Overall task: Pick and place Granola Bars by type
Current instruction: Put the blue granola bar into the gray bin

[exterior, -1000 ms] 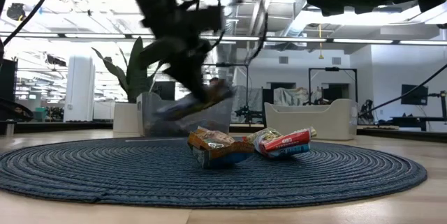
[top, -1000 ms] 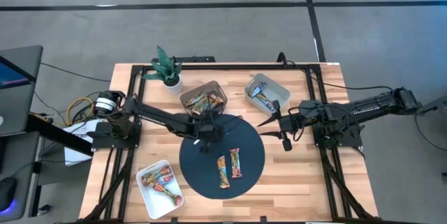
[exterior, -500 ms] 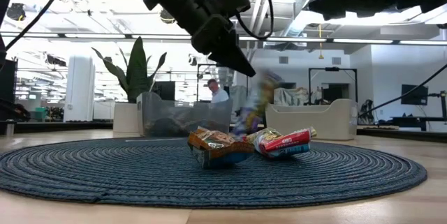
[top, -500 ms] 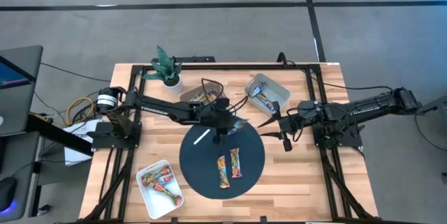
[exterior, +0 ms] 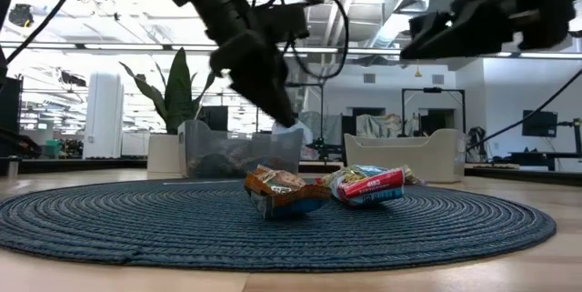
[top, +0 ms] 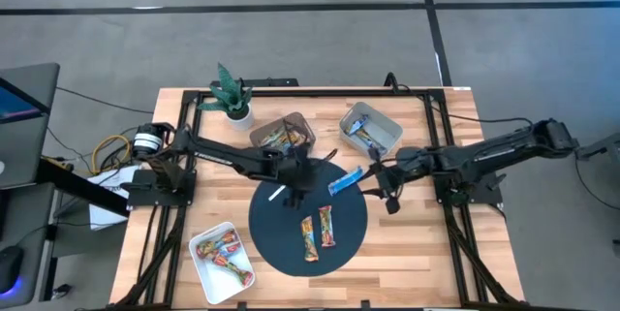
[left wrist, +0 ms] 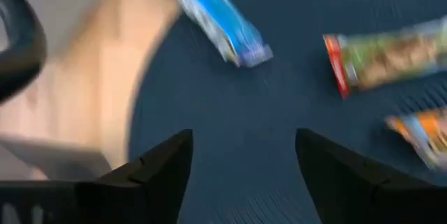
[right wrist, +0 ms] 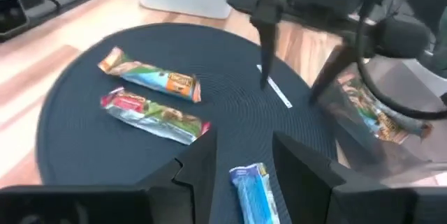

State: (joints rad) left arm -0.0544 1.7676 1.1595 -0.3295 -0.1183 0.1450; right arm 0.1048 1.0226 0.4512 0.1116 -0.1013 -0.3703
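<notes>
A blue-and-white granola bar (top: 346,181) lies flat on the far right part of the round dark mat (top: 281,243); it also shows in the left wrist view (left wrist: 213,18). Two multicoloured bars (top: 309,236) (top: 326,226) lie side by side at the mat's middle. My left gripper (top: 293,187) is open and empty above the mat's far left part, over a small white strip (top: 278,193). My right gripper (top: 376,183) is partly open, held high at the mat's right edge. In its wrist view the blue bar's end (right wrist: 253,189) shows between the fingers, well below them.
A clear bin (top: 283,135) of mixed bars stands behind the mat, beside a white bin (top: 370,129) of blue bars. A white bin (top: 223,255) of red and multicoloured bars stands at the near left. A potted plant (top: 231,98) stands at the far left.
My left gripper carried the blue bar from the mat's far left toward the table's right, let it go, and drew back left. The bar dropped and now lies on the mat's far right part. My right gripper has moved down toward that bar.
</notes>
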